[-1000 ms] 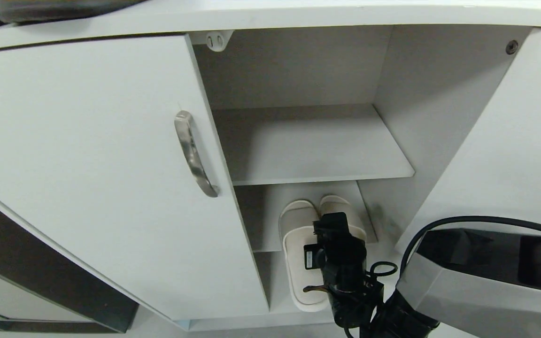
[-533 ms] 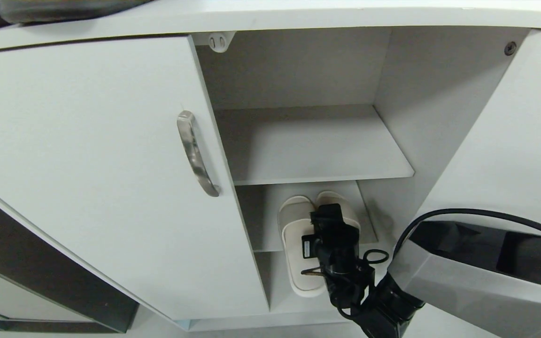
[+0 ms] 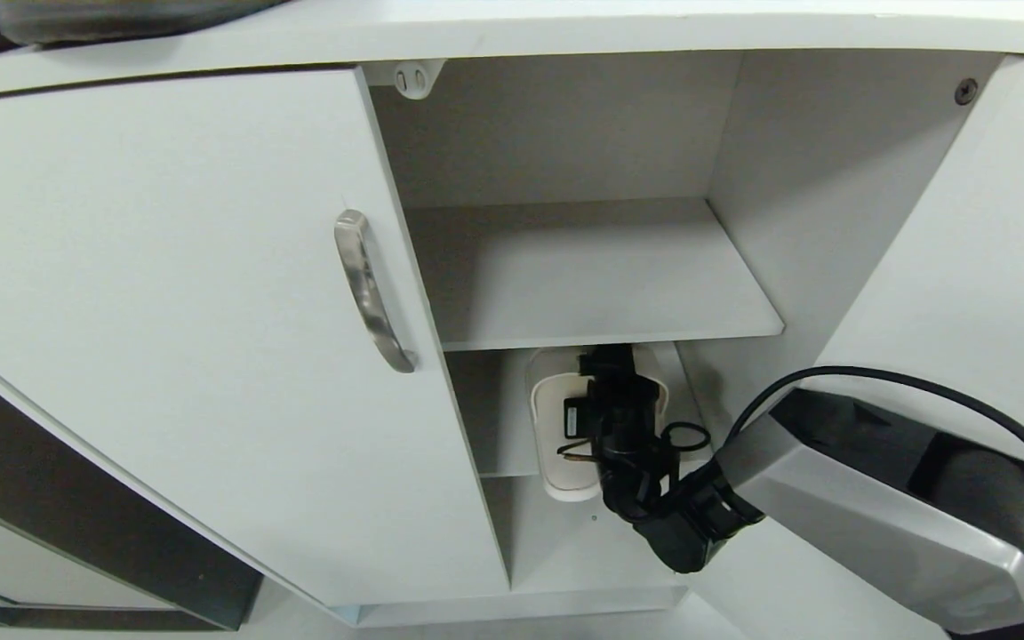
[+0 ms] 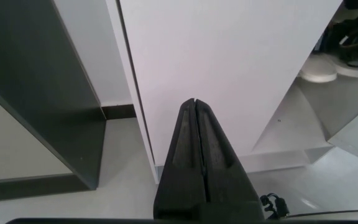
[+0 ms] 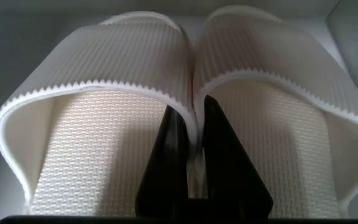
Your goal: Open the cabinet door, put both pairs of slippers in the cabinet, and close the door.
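A pair of white ribbed slippers (image 3: 555,427) (image 5: 104,93) lies side by side on the lower shelf (image 3: 496,418) of the white cabinet, its toes tucked under the upper shelf (image 3: 592,276). My right gripper (image 3: 605,366) (image 5: 196,149) reaches into that compartment and is shut on the slippers' two inner edges, pinching them together. The slippers' heels (image 4: 328,70) stick out past the shelf's front. My left gripper (image 4: 195,109) is shut with nothing in it, low in front of the closed left door (image 4: 229,62).
The left door (image 3: 165,311) is closed, with a metal handle (image 3: 370,293). Swung out at the right is the open right door (image 3: 983,267). A dark object (image 3: 76,13) lies on the cabinet top. A dark panel (image 4: 36,99) stands left of the cabinet.
My right arm has pushed the slippers deeper into the cabinet, so their toes now sit under the upper shelf. The left gripper's earlier position is not shown.
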{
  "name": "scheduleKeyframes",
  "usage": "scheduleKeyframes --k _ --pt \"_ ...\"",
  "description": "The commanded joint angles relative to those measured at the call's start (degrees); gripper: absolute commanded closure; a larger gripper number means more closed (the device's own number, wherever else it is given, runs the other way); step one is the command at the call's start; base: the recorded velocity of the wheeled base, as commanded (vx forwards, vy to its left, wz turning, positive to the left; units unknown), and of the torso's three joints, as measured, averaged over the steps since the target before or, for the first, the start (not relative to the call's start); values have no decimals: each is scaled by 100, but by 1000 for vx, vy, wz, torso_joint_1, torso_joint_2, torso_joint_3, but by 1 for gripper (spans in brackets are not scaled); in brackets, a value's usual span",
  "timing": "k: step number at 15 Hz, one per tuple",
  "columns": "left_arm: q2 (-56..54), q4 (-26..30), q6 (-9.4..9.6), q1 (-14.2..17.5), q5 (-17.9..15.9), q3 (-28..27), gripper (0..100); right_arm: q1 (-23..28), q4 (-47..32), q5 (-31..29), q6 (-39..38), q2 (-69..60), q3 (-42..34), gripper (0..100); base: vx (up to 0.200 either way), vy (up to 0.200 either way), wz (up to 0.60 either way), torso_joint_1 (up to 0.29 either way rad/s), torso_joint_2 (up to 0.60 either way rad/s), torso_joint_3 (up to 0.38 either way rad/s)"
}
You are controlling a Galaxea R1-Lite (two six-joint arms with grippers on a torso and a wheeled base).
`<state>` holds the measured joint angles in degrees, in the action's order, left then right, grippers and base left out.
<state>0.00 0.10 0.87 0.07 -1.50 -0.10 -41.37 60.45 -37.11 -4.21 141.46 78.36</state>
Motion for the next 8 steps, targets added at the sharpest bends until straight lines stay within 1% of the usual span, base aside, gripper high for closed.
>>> scheduleKeyframes --k 1,3,8 --pt "9 -1 1 1 1 1 100 112 -104 2 -1 198 338 100 0 0 0 0 0 0" --pt "9 -1 1 1 1 1 100 174 -157 2 -1 294 522 100 0 0 0 0 0 0" --pt "9 -1 1 1 1 1 100 209 -201 -7 -1 312 593 100 0 0 0 0 0 0"
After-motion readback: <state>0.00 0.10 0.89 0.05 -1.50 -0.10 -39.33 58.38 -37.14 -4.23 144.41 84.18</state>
